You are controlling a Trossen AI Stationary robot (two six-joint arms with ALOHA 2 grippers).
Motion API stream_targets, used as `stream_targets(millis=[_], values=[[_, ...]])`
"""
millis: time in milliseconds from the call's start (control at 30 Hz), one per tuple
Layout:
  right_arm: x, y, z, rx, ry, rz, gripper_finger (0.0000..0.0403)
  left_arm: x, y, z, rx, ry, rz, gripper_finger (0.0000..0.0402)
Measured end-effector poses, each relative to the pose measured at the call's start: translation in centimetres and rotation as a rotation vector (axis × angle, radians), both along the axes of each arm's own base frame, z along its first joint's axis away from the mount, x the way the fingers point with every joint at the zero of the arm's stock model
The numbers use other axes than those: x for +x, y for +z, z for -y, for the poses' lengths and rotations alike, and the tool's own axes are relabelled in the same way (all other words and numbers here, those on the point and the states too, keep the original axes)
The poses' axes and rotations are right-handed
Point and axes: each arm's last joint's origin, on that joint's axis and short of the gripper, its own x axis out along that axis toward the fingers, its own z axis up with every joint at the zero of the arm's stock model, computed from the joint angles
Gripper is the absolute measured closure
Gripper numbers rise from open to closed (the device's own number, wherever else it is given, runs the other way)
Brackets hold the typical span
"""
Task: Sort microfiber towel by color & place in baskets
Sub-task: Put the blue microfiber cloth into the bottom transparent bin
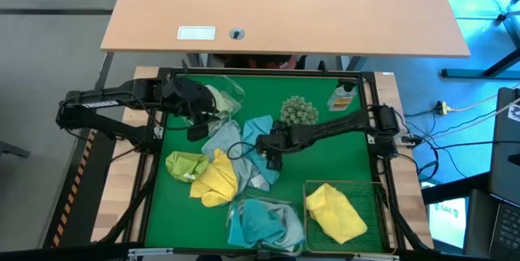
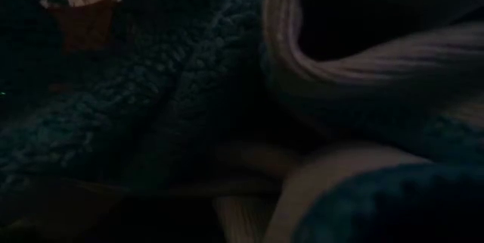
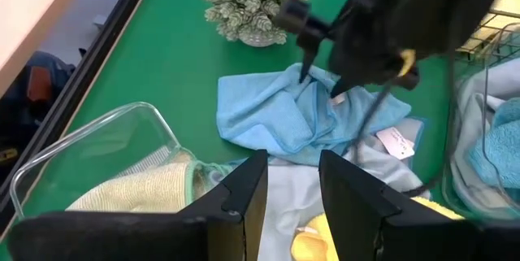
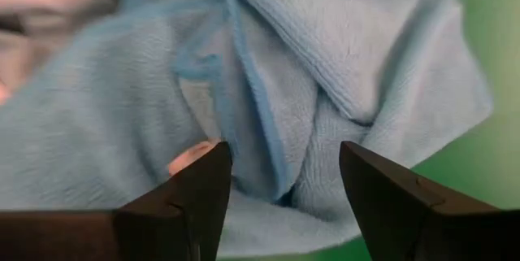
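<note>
A light blue towel (image 1: pixel 244 141) lies bunched at the mat's centre, with a lime green towel (image 1: pixel 184 164) and a yellow towel (image 1: pixel 216 180) to its left. My right gripper (image 1: pixel 272 157) is open, low over the blue towel (image 4: pixel 341 66), with a raised fold (image 4: pixel 268 163) beneath its fingers. My left gripper (image 1: pixel 197 129) is open, above the mat beside a clear tub (image 1: pixel 231 92) that holds a pale yellow-green towel (image 3: pixel 138 186). A second clear tub (image 1: pixel 244 206) holds teal towels (image 1: pixel 262 222). The wire basket (image 1: pixel 375 189) holds a yellow towel (image 1: pixel 335 212). My right gripper comes from above, pointing down, at the blue towel's bunched middle (image 3: pixel 313 102). Whether its open fingertips (image 3: pixel 309 70) touch the cloth, I cannot tell. The towel lies slack on the mat.
A grey-green spiky ball (image 1: pixel 299 110) and a small bottle with an orange label (image 1: pixel 343 97) stand at the mat's far side. Black frame rails (image 1: pixel 146 171) border the mat. In the low view, teal cloth (image 2: pixel 136 99) fills the picture close up.
</note>
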Motion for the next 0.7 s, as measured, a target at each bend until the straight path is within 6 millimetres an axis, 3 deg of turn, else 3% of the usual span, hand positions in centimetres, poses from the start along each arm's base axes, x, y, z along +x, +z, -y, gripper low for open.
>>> stream_targets(millis=[200, 433, 567, 700], values=[[0.8, -3.0, 1.7, 0.045, -0.032, -0.058, 0.0173, 0.0, 0.0, 0.2, 0.015, 0.004, -0.002, 0.0294], [1.1, -4.3, 2.4, 0.156, -0.026, -0.093, 0.0183, 0.0, 0.0, 0.2, 0.015, 0.004, -0.003, 0.0294], [1.1, -4.4, 2.2, 0.165, -0.019, -0.096, 0.0224, 0.0, 0.0, 0.2, 0.015, 0.004, -0.003, 0.0294], [1.1, -4.5, 2.1, 0.192, -0.011, -0.100, 0.0289, 0.0, 0.0, 0.2, 0.015, 0.004, -0.003, 0.0294]])
